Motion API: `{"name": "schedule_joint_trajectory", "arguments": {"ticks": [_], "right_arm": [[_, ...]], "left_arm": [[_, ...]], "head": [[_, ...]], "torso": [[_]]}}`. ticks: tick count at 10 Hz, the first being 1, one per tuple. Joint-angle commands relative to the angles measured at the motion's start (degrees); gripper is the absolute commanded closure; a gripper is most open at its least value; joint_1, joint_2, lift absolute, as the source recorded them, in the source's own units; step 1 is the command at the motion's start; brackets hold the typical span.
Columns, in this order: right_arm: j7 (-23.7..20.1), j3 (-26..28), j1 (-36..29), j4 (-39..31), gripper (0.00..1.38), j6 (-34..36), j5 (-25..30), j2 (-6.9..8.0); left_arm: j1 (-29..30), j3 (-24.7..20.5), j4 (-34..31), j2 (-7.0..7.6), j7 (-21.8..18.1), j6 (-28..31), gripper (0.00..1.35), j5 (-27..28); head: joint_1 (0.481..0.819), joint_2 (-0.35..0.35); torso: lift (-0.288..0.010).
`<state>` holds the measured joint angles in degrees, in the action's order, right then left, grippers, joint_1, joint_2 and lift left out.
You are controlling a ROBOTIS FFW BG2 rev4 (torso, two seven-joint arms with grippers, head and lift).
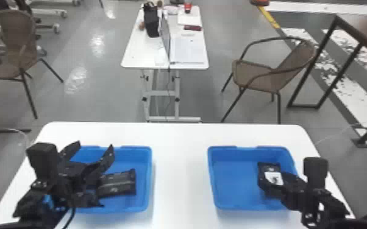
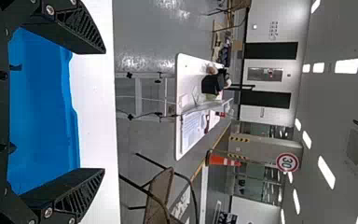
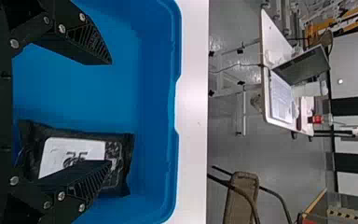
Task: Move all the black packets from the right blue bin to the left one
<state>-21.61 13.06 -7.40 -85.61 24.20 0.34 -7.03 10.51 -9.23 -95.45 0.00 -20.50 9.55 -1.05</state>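
Note:
My left gripper (image 1: 96, 146) is over the left blue bin (image 1: 150, 179), its fingers spread with nothing between them; the left wrist view shows this gripper (image 2: 104, 111) open too. A black packet (image 1: 122, 183) lies in that bin, partly covered by the left arm. My right gripper (image 1: 292, 189) is at the right side of the right blue bin (image 1: 233, 182), beside a black packet (image 1: 269, 167) with a white label. In the right wrist view the gripper (image 3: 110, 112) stands open, one finger in front of the labelled packet (image 3: 121, 154), the other finger apart from it.
Both bins stand on a white table (image 1: 178, 170), with a gap between them. Behind it are another white table (image 1: 143, 58) with a laptop and papers, a brown chair (image 1: 256, 71) on the right and another chair (image 1: 18, 39) on the left.

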Motion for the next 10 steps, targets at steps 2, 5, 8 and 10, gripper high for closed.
{"name": "schedule_joint_trajectory", "arguments": {"ticks": [2,5,8,10], "right_arm": [[1.0,2.2,0.1,2.8,0.29,0.9,0.4,-0.09],[2.5,2.4,3.9,9.7,0.29,-1.5,1.4,-0.09],[3.0,2.2,8.1,16.8,0.29,-3.9,1.6,0.09],[5.9,2.3,8.3,18.8,0.29,-5.0,0.9,0.35]], "left_arm": [[0.3,-0.2,0.0,-0.15,0.0,-0.2,0.13,-0.3],[0.4,-0.3,0.0,-0.15,0.0,-0.3,0.13,-0.5],[0.4,-0.3,0.0,-0.15,0.0,-0.5,0.14,-0.7],[0.7,-0.7,0.0,-0.15,0.0,-0.8,0.14,-0.9]], "head": [[0.695,-0.107],[0.695,-0.136],[0.695,-0.134],[0.695,-0.133]], "torso": [[0.000],[0.000],[0.000],[0.000]]}}
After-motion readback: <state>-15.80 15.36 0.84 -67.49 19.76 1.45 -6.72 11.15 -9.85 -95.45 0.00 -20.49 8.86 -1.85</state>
